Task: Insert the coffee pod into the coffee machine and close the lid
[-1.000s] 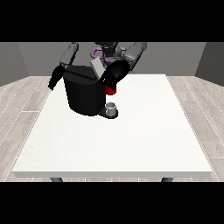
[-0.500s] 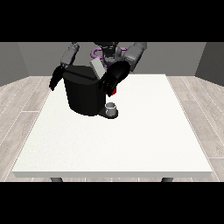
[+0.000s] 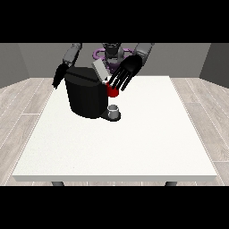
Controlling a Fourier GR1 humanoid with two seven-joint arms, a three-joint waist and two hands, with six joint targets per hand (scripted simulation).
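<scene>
A black coffee machine (image 3: pixel 85 96) stands on the white table (image 3: pixel 134 143), back left. Its grey lid (image 3: pixel 99 71) is tilted up at the machine's top right. The hand at the view's right (image 3: pixel 126 72) hovers beside the lid with straight, spread fingers pointing down and left, holding nothing. Just under those fingers a red thing at the machine (image 3: pixel 112 92) shows. A small grey thing (image 3: pixel 114 109) sits on the machine's base in front; I cannot tell if it is the pod. The hand at the view's left (image 3: pixel 58 77) hangs by the machine's left side.
The robot's torso (image 3: pixel 112 53) stands behind the table's far edge. White tabletop stretches in front of and to the right of the machine. The floor around is grey wood planks.
The hand at the view's right has risen a little and drifted right, its fingers spreading, so more of the red thing shows. The hand at the view's left has barely moved.
</scene>
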